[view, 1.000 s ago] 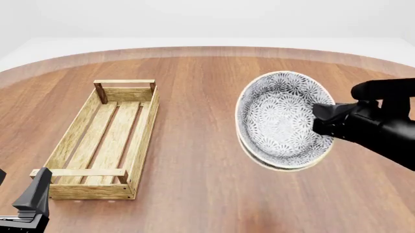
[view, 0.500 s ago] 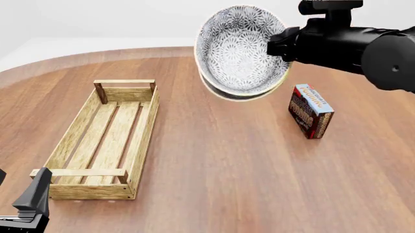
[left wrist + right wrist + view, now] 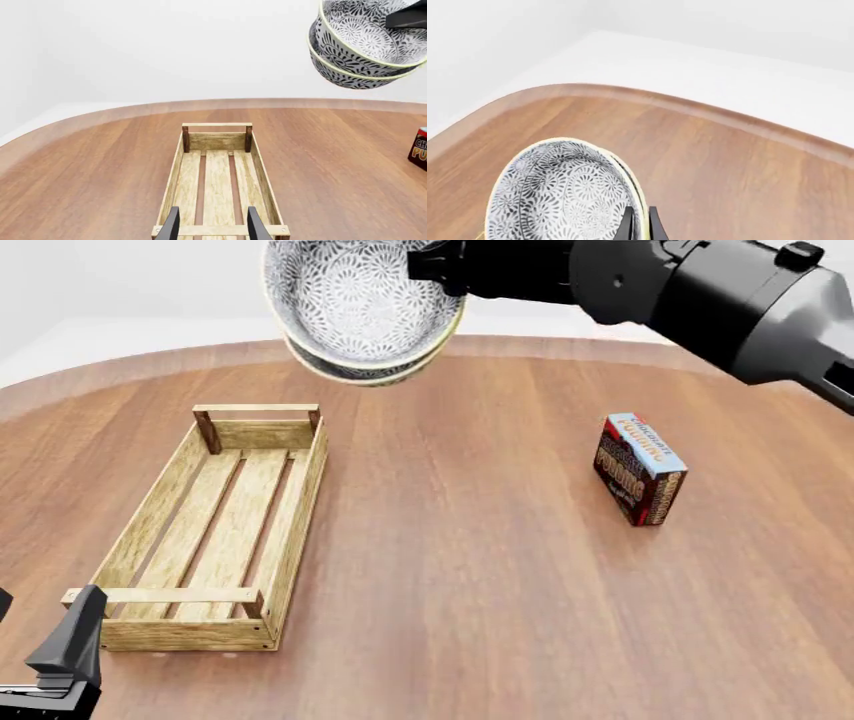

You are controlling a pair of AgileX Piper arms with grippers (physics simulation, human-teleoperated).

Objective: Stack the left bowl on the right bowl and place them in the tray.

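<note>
At the lower left corner of the front view only the dark tip of the left tool (image 3: 67, 655) shows, the rest cut off by the frame edge. In the left wrist view its two black fingers (image 3: 172, 227) stand apart with nothing between them, so it is released, just in front of the near end of the long rectangular tray of light wooden slats (image 3: 154, 510). The tray lies flat on the brown wood-grain tabletop (image 3: 441, 580) at the left of the front view, its low sides joined by darker corner posts, gaps showing between its floor slats.

At the right of the front view a small red-and-blue printed box (image 3: 641, 470) stands on the tabletop, well apart from the tray; the left wrist view cuts it off at the right edge.

Farther back, at the top of the front view, the two stacked bowls (image 3: 360, 305) are held in the air, tilted, above and beyond the tray's far end. They are glossy, grey-white with a dense floral pattern and pale yellowish rims, one nested in the other; their top is cropped by the frame. The black right tool (image 3: 636, 225) is clenched on their rim, one finger either side, in the right wrist view. Its bulky black arm crosses the upper right.
</note>
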